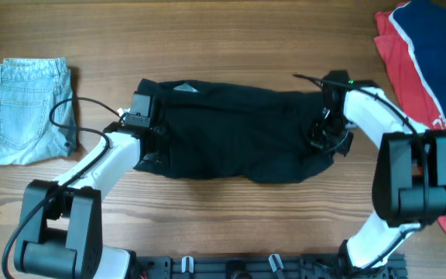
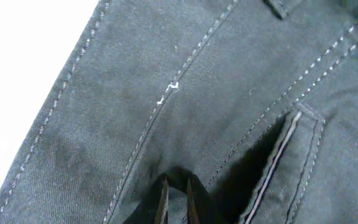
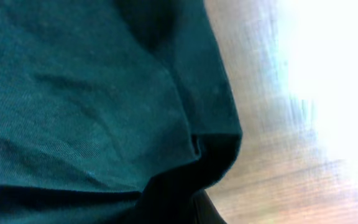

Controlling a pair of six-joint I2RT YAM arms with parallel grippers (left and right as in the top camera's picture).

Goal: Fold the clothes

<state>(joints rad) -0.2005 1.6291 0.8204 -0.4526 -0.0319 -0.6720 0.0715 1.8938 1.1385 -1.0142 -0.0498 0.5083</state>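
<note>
A black garment [image 1: 238,132], trousers or shorts with stitched seams and a pocket, lies bunched across the middle of the wooden table [image 1: 231,46]. My left gripper [image 1: 152,143] is at its left end. In the left wrist view the fingertips [image 2: 176,199] are nearly together, pinching the dark cloth [image 2: 197,93]. My right gripper [image 1: 324,136] is at the garment's right end. In the right wrist view the cloth [image 3: 92,93] gathers into the jaws [image 3: 191,208] and hides most of them.
Folded light-blue denim shorts [image 1: 25,108] lie at the far left. A red and blue garment [image 1: 424,54] lies piled at the right edge, behind my right arm. Bare wood shows in front of and behind the black garment.
</note>
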